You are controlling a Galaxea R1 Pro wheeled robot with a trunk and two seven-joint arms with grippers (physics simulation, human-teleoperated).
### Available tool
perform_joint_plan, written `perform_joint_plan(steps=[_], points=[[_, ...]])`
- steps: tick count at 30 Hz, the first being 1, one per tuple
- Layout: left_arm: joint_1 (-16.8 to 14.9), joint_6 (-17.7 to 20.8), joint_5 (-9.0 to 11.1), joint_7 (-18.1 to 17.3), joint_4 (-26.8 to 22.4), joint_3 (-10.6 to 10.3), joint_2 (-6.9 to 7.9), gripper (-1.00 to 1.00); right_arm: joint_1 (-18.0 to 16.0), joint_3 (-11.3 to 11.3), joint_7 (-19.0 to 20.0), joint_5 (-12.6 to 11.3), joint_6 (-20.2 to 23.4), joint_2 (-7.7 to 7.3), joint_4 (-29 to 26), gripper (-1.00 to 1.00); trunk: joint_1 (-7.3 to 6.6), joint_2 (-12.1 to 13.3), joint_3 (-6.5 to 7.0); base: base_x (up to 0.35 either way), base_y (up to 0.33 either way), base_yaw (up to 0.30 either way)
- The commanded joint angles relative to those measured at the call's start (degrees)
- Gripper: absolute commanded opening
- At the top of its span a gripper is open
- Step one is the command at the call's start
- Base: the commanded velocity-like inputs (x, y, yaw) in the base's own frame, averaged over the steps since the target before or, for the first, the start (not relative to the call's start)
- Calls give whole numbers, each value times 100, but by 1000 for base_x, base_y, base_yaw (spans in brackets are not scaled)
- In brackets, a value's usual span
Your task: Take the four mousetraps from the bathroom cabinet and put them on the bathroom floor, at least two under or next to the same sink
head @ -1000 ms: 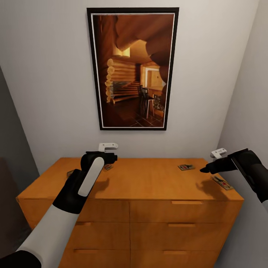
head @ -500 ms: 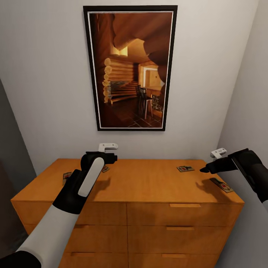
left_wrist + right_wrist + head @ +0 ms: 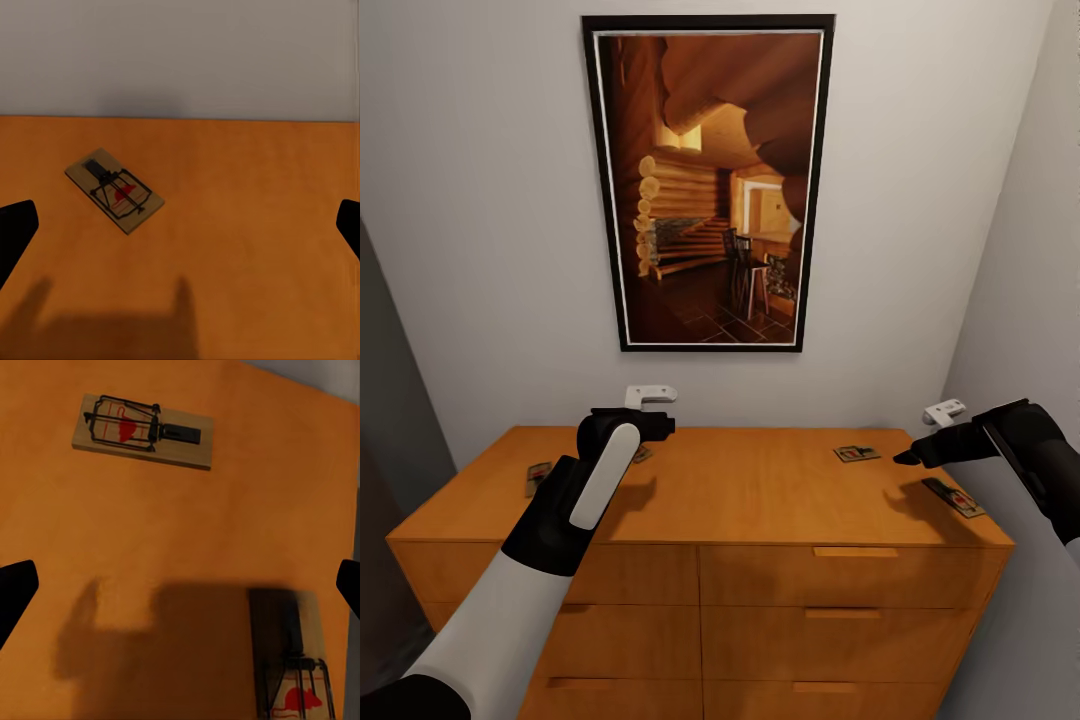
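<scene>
The orange-brown cabinet (image 3: 760, 495) stands against the wall with four mousetraps on its flat top. One mousetrap (image 3: 538, 471) lies near the left edge and another (image 3: 644, 455) sits just beyond my left gripper (image 3: 659, 424). A third (image 3: 856, 453) lies at the back right, and the fourth (image 3: 954, 497) is near the right edge, below my right gripper (image 3: 908, 457). In the left wrist view the left gripper (image 3: 180, 232) hovers open above a trap (image 3: 114, 190). The right gripper (image 3: 180, 589) is open over two traps, one lit (image 3: 142, 430) and one in shadow (image 3: 296, 679).
A tall framed picture of a log cabin interior (image 3: 708, 185) hangs above the cabinet. A white wall (image 3: 1020, 260) closes in on the right and a dark surface (image 3: 390, 400) on the left. Drawer fronts with slim handles (image 3: 855, 551) face me.
The whole head view has shifted slightly, so the camera moved. The trap at the cabinet's left edge shows more fully. Both arms hold the same pose.
</scene>
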Motion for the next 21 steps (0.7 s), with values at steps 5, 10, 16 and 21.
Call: perform_joint_plan(steps=[5, 10, 16, 21], points=[[-6, 15, 56, 60, -4, -5, 2, 100, -6, 5, 79, 63, 6, -5, 13, 100, 0, -4, -7, 0, -173, 0], [11, 13, 56, 60, -3, -5, 4, 100, -6, -10, 78, 57, 11, -5, 168, 100, 0, -4, -7, 0, -81, 0], [21, 11, 56, 60, -4, -5, 5, 100, -6, -154, 72, 56, 16, -5, 271, 100, 0, -4, -7, 0, -13, 0], [22, 11, 56, 60, -4, -5, 2, 100, -6, -352, 76, 62, 26, -5, 302, 100, 0, -4, -7, 0, -2, 0]])
